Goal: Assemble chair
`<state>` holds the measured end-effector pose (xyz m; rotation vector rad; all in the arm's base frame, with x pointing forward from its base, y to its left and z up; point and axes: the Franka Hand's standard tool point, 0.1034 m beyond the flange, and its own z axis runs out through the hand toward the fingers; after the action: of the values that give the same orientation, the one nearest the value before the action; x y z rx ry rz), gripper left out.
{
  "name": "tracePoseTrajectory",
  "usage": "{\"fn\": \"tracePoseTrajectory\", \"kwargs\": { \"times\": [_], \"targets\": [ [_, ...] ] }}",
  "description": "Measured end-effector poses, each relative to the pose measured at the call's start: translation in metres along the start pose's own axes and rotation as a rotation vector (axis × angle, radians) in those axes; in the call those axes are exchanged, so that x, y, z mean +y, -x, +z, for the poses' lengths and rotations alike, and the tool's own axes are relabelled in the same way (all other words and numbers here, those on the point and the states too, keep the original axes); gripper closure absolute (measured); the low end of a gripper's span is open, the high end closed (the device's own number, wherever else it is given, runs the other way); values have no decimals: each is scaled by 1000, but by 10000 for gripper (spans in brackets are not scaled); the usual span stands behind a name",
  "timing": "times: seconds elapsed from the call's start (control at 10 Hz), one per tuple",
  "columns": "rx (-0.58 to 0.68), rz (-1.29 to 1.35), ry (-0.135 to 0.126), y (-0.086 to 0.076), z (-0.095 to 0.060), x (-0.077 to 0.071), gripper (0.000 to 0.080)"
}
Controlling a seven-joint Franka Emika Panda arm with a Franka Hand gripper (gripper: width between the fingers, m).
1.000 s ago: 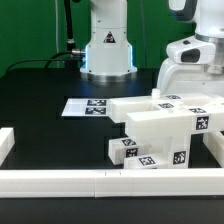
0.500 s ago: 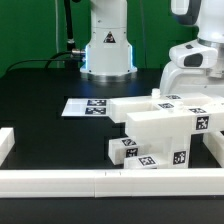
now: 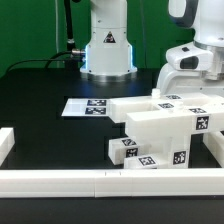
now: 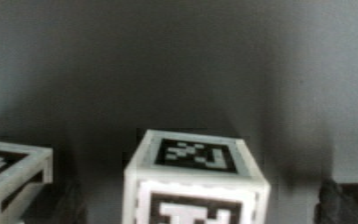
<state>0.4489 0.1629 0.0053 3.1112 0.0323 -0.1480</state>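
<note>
The end effector [image 3: 190, 86] is down among the chair parts [image 3: 160, 128].

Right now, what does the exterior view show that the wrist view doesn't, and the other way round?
Only the exterior view: the robot base, the marker board, the rail and the whole cluster of chair parts.
Only the wrist view: a close look at one block with a tag on its upper face, and a second tagged block beside it, a dark gap between them.
Both: white tagged chair parts on the black table.
</note>
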Motion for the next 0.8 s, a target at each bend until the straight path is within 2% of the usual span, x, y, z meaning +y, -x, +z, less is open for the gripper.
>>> {"fn": "tracePoseTrajectory", "kwargs": {
  "times": [0.5,0.7,0.8],
  "targets": [
    [-2,1,1,0,0,1,165],
    [-2,1,1,0,0,1,537],
    [-2,1,1,0,0,1,537]
  ]
}}
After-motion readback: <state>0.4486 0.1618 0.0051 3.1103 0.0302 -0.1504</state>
